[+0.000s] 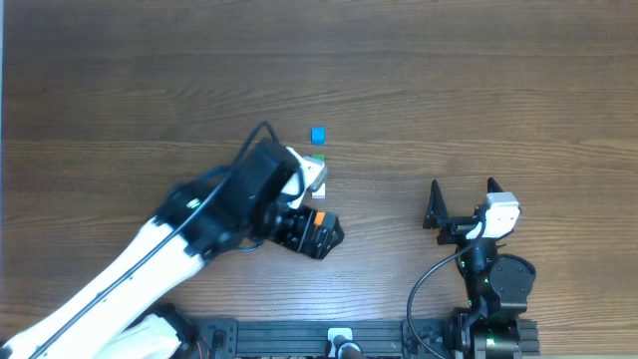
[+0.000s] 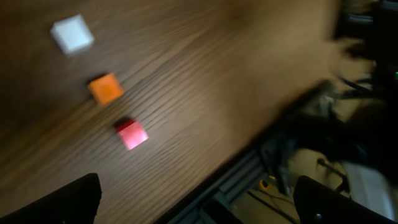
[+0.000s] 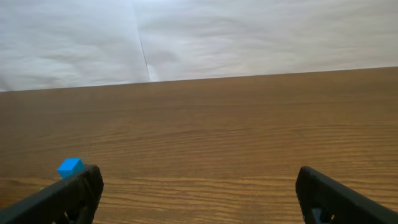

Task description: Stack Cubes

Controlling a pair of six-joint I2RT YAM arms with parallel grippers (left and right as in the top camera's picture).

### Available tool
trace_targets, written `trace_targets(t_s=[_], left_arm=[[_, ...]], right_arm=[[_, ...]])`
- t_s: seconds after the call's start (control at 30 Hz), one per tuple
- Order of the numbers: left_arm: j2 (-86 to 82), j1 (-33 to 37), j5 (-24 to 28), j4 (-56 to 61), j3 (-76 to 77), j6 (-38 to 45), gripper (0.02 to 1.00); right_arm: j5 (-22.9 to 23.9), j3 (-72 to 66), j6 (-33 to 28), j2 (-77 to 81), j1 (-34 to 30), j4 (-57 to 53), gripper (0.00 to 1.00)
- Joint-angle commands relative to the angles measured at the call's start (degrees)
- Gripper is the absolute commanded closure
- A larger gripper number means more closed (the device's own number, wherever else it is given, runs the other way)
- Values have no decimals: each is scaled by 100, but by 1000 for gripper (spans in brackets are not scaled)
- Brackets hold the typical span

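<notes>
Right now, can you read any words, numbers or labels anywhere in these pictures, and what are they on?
No text can be read.
The blue cube, white cube, orange cube and red cube show plain faces.
The wooden table bears no marking.
Any print on the gear past the table's edge is too blurred to read.

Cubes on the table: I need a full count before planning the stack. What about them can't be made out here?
Green sliver, top view: the left arm covers the rest, so cube or not is unclear.
White cube, orange cube, red cube, left wrist view: blurred, edges unclear.
Blue cube, right wrist view: its lower corner sits behind that arm's own jaw.
</notes>
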Motion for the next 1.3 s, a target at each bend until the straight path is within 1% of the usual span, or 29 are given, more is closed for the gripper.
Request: trace_targets(t_s=[0.03, 0.2, 0.47, 0.7, 0.87, 0.93, 1.13, 1.3], left_arm=[[581, -173, -671, -9, 81, -1401, 18], [1180, -396, -855, -74, 81, -1915, 18], [2129, -761, -885, -184, 46, -2157, 18], [2422, -883, -1189, -142, -278, -2673, 18], [2455, -883, -1189, 424, -662, -2671, 18], [2463, -883, -1270, 627, -822, -2671, 18], [2570, -901, -1443, 763, -892, -2658, 20], [2667, -964, -1471, 874, -890, -2623, 84]], right_arm=[[-42, -31, -50, -48, 31, -24, 7], [-42, -31, -50, -48, 31, -24, 7], [-44, -31, -50, -48, 31, -24, 7], [-44, -31, -50, -48, 31, -24, 7], [-42, -31, -50, -48, 31, -24, 7], [-42, -31, -50, -48, 31, -24, 7], [-42, -31, -50, -48, 31, -24, 7], [-42, -31, -50, -48, 31, -24, 9]])
